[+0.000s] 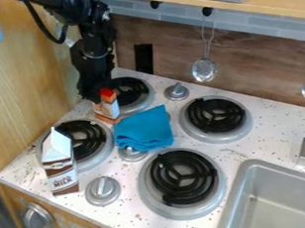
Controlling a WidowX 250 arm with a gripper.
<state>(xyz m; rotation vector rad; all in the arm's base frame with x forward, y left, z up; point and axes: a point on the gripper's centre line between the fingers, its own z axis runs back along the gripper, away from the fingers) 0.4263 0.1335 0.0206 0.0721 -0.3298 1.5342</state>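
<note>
arm [94, 51] hangs down beside the red-topped box [107, 108], its jaws' spread impossible to tell.

near the gripper [98, 94] lies a folded teal cloth [144, 129], a brown-and-white gable-topped carton [59, 164] standing farther off and a rectangular grey metal sink [237, 191] well apart.

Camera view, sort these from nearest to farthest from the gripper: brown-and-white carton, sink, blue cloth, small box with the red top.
1. Small box, right by the gripper, at the back left burner.
2. Blue cloth, between the burners.
3. Carton, at the front left.
4. Sink, at the lower right.
</note>
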